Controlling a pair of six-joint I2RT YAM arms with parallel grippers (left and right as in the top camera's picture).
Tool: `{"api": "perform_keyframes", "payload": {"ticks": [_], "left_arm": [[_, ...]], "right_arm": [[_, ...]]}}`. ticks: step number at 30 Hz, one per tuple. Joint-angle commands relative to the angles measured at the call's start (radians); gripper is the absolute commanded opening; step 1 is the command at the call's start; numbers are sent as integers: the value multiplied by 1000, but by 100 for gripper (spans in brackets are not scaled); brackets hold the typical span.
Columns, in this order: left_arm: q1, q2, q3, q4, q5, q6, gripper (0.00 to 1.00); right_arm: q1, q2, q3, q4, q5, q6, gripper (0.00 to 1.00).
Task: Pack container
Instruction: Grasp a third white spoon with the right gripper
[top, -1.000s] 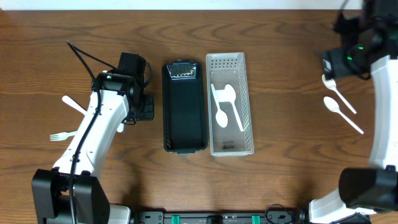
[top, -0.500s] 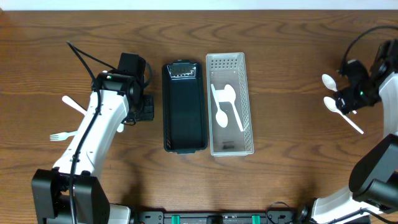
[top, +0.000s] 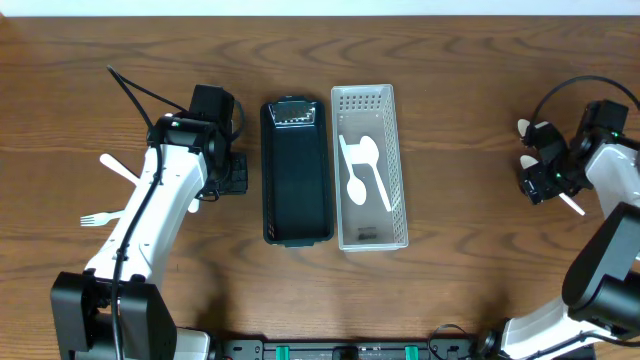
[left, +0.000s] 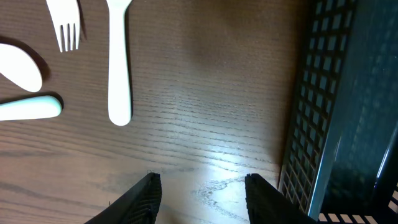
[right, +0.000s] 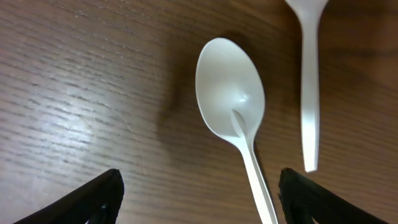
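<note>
- My right gripper (right: 200, 186) hangs just over the table, jaws spread wide and holding nothing.
- The spoon (right: 230, 93) I am after lies flat right below the hand. Its bowl sits just ahead of the fingertips, and its handle runs back between them, nearer the outer finger.
- To do this well, I want the jaws closing across the narrow handle just behind the bowl, not across the bowl itself. I judge a flat plastic spoon will skate on the wood if one finger touches first.
- So I would centre the hand over the handle, come down until the tips nearly meet the table (right: 93, 93), then close slowly.
- Just beyond the outer finger lies a second white utensil (right: 309, 93), roughly parallel to the spoon and apart from it. I should keep that finger from dragging it along.
- Well away towards the middle of the table stands the white basket (top: 402, 170), with two spoons (top: 358, 185) already in it. That is where I judge this one goes.
- Past it lies the black basket (top: 297, 200).
- Farthest off, my left gripper (left: 202, 186) hovers beside the black basket with its fingers apart and empty. A fork (left: 67, 25) and other white cutlery lie ahead of it.
</note>
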Motion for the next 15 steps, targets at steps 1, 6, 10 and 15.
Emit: {"api": "perform_keyframes", "payload": {"ticks": [1,6,10,15], "left_arm": [[-3,8,-2,-2,-5,5,47],[-3,8,-2,-2,-5,5,47],[-3,8,-2,-2,-5,5,47],[-3,8,-2,-2,-5,5,47]], "right_arm": [[-6,54,-8,8,-21,-14,82],[-6,121,-8,35,-21,-5,78],[-6,154,-8,41,-21,-2,75],[-6,167,-8,42,-21,13,68]]}}
